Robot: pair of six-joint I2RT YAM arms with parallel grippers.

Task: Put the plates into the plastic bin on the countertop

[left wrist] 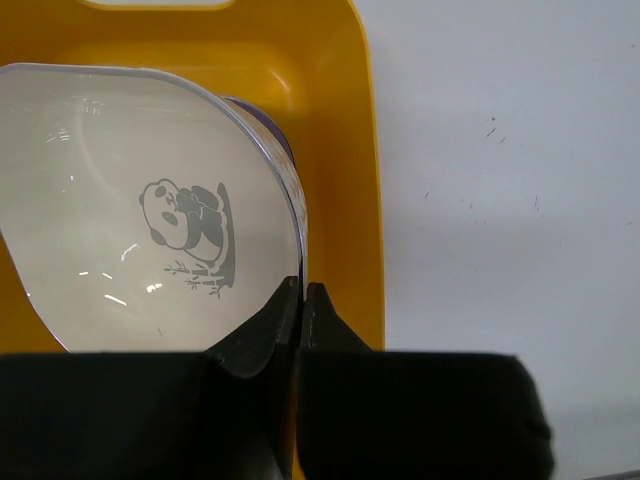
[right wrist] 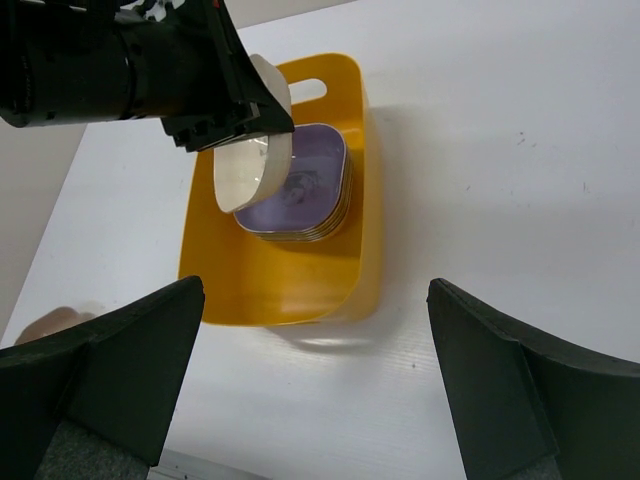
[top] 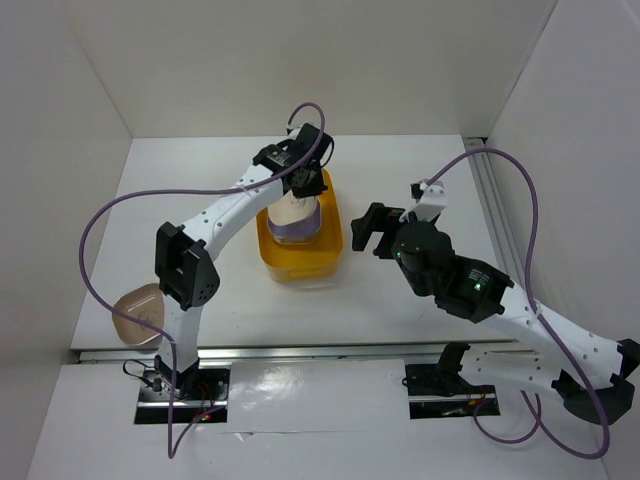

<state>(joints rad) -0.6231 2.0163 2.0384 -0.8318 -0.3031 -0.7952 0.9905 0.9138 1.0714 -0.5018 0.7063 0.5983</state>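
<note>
The yellow-orange plastic bin point(top: 300, 258) stands mid-countertop and holds a stack of plates with a lavender plate point(right wrist: 305, 190) on top. My left gripper point(left wrist: 302, 290) is shut on the rim of a cream plate with a panda print point(left wrist: 150, 230), held tilted over the stack inside the bin; the plate also shows in the right wrist view point(right wrist: 255, 165). A tan plate point(top: 137, 315) lies at the countertop's near left edge. My right gripper point(top: 362, 232) is open and empty, hovering right of the bin point(right wrist: 290, 290).
White walls bound the countertop on the left, back and right. A metal rail point(top: 300, 352) runs along the near edge. The bin's slot handle point(right wrist: 308, 90) faces the back wall.
</note>
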